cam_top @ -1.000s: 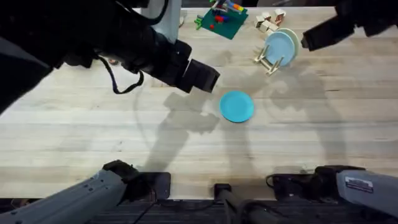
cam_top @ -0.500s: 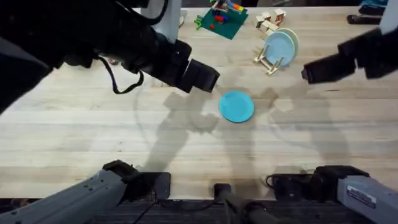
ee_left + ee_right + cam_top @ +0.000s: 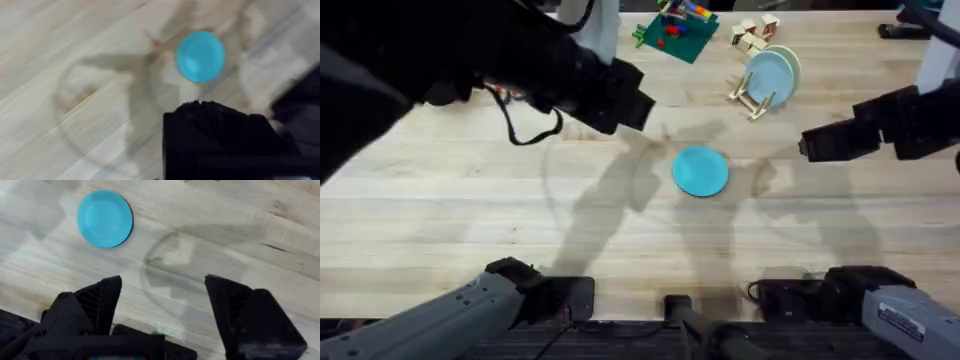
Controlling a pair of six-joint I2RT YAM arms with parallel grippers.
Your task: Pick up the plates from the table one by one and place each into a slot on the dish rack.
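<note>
On the counter (image 3: 440, 210): two plates racked, one plate left.

Left to right. Left end effector (image 3: 625, 98): raised above the counter's left-centre, carrying nothing; its fingers are together. Turquoise plate (image 3: 701, 170): lying flat near mid-counter, touched by neither arm, well apart from the rack. Dish rack (image 3: 752, 96): at the far side, right of centre, with the sky-blue plate (image 3: 768, 75) standing on edge in a slot; a cream-yellow plate (image 3: 792, 62) stands just behind it. Right end effector (image 3: 810, 145): hovering right of the turquoise plate, fingers spread wide apart, empty. Judged status: more than half done; the turquoise plate remains to be gripped, lifted and slotted.
</note>
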